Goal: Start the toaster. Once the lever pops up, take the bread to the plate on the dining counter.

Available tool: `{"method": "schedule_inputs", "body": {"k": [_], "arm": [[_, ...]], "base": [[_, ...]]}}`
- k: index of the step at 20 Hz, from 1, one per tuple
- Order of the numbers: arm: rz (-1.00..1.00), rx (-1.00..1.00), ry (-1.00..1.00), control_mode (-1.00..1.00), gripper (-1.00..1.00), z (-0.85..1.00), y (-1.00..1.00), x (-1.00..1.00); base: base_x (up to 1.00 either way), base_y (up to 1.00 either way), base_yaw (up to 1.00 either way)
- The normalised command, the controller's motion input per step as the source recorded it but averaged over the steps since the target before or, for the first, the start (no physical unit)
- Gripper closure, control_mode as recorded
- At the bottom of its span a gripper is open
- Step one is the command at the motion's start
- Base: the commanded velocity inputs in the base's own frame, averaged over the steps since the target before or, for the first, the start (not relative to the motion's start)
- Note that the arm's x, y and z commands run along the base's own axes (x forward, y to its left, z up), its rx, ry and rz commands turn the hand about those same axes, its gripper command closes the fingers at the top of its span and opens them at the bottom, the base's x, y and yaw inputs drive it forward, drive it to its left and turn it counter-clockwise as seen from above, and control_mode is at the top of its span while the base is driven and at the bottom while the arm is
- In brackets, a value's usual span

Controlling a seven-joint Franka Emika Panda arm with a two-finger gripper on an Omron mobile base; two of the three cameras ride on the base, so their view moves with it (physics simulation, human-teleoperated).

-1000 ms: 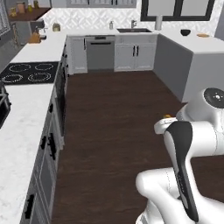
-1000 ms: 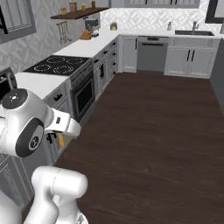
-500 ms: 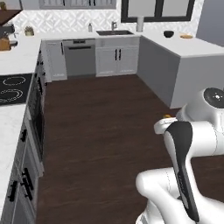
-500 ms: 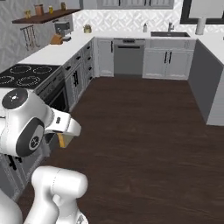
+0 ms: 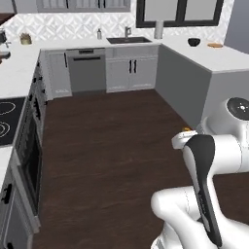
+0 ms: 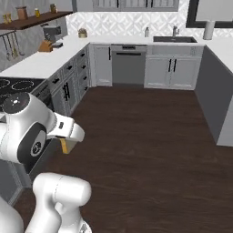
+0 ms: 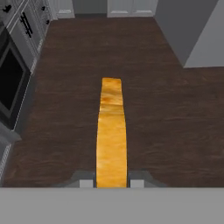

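Over the dark wood floor [image 7: 166, 113] in the middle of the kitchen, the hand [image 7: 111, 183] is pinching the bread [image 7: 111, 131], seen edge-on in the hand view as a tall golden-orange strip sticking straight out from between the two fingers [image 7: 86, 183]. So the slice is held up in the air, with just floorboards behind it.

From the right base view you can spot a small tan corner of the bread [image 6: 66, 145] poking out below the white wrist, and in the left base view there's only a tiny orange bit of it [image 5: 186, 129] peeking over the arm's housing.

Around the room: the black oven front [image 7: 11, 83] sits on the left of the hand view, with grey drawer cabinets [image 7: 30, 22] further along. On the far wall there's the dishwasher [image 5: 86, 70] and the sink [image 5: 128, 40] under the window. The white tabletop [image 5: 214, 57] on the right in the left base view carries a small dark bowl [image 5: 194, 42], and just beside that, a flat orange-brown thing that looks like the plate [image 5: 215, 45], though it's too small to be sure. The stovetop [image 6: 9, 87] shows at the left edge of the right base view.
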Motion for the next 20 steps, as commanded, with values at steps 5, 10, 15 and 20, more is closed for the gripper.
{"method": "schedule_inputs", "body": {"k": [5,10,15,20], "arm": [[0.0,0.0,0.0,1.0,1.0,0.0,0.0,0.0],[0.0,0.0,0.0,1.0,1.0,0.0,0.0,0.0],[0.0,0.0,0.0,1.0,1.0,0.0,0.0,0.0],[0.0,0.0,0.0,1.0,1.0,0.0,0.0,0.0]], "base": [[1.0,-0.2,0.01],[1.0,-0.05,0.01],[0.97,0.04,0.0],[0.82,0.15,0.0]]}}
